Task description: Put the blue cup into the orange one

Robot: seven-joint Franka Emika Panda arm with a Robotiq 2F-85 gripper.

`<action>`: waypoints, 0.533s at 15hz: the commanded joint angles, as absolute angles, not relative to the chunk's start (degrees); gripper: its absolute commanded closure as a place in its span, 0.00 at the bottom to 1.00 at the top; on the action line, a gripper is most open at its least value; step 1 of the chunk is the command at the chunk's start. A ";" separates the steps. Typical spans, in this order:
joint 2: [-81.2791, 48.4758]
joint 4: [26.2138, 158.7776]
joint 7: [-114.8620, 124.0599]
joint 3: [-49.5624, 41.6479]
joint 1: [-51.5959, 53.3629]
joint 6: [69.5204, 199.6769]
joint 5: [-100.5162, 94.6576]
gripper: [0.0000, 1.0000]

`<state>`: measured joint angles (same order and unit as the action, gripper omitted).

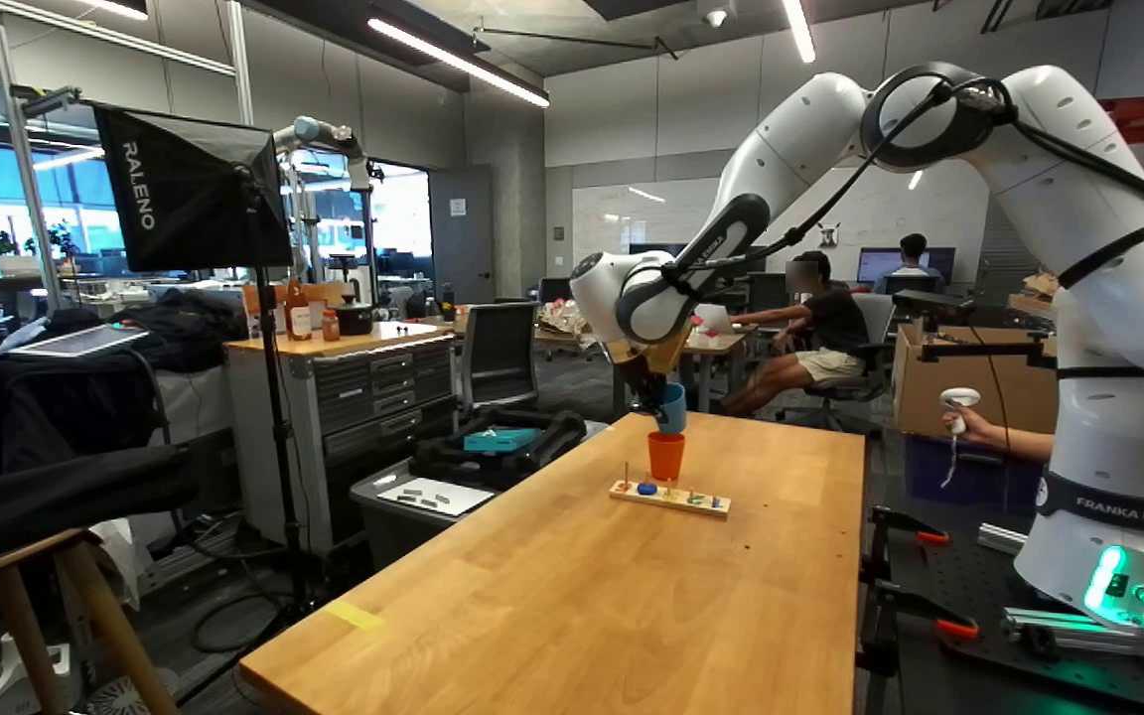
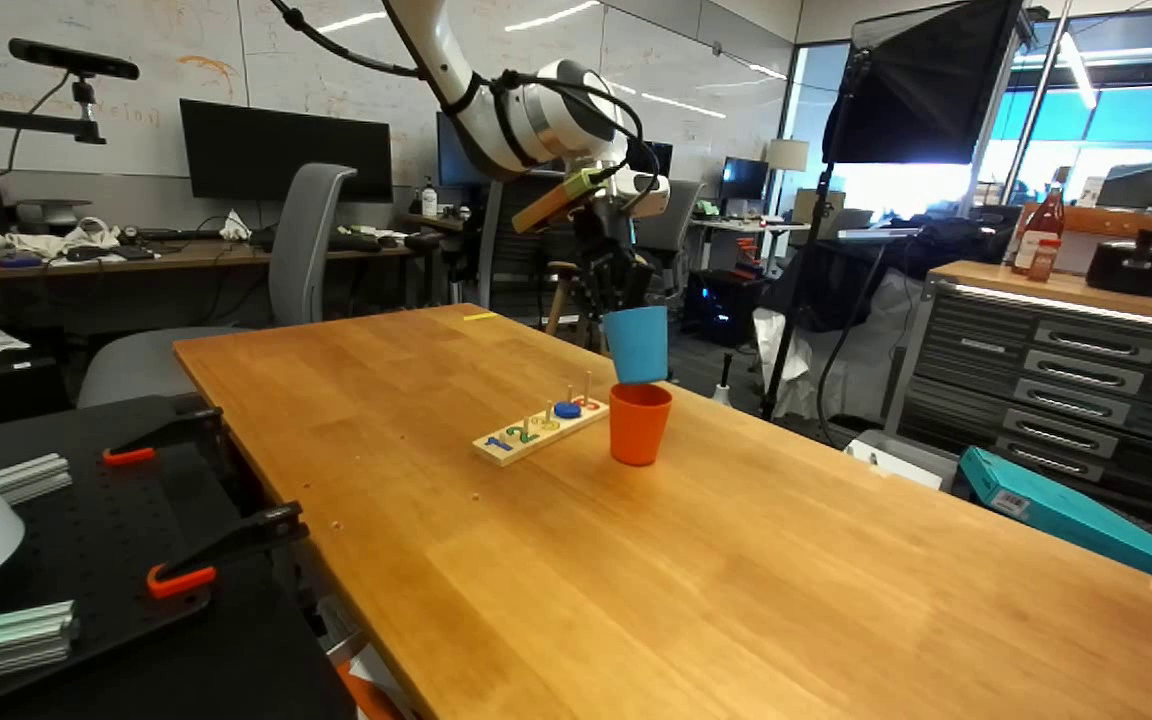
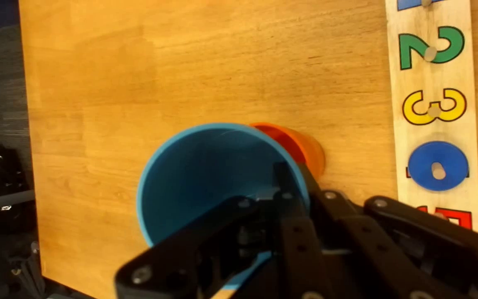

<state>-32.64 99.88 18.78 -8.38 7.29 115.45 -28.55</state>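
Well, nearest me spreads the wooden counter, and partway along it the orange cup stands upright, mouth up. At twelve o'clock from it, in both exterior views, the blue cup hangs over it, mouth up too and leaning slightly; whether its base touches the rim below or dips inside, I can't tell. The black gripper has it pinched by the wall: the wrist view shows one finger inside the cup and one outside, with the orange cup peeking out toward two o'clock. Toward nine o'clock of the orange cup, in an exterior view, lies a pale number board with upright pegs, a blue disc threaded over one of them. Above, the white arm slants down from eleven o'clock. Further back in that view I see a drawer cabinet at three o'clock, a grey chair toward ten, a black softbox toward one and, beyond the chair, a whiteboard marked with faint writing.
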 commanded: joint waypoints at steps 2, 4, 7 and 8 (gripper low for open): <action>-34.39 98.38 19.02 -8.29 7.13 115.00 -29.18 0.98; -34.65 98.03 19.02 -8.14 7.15 114.91 -28.85 0.68; -34.67 97.60 18.68 -7.78 7.11 115.11 -28.46 0.47; -34.51 97.36 18.46 -7.56 7.04 115.07 -28.15 0.40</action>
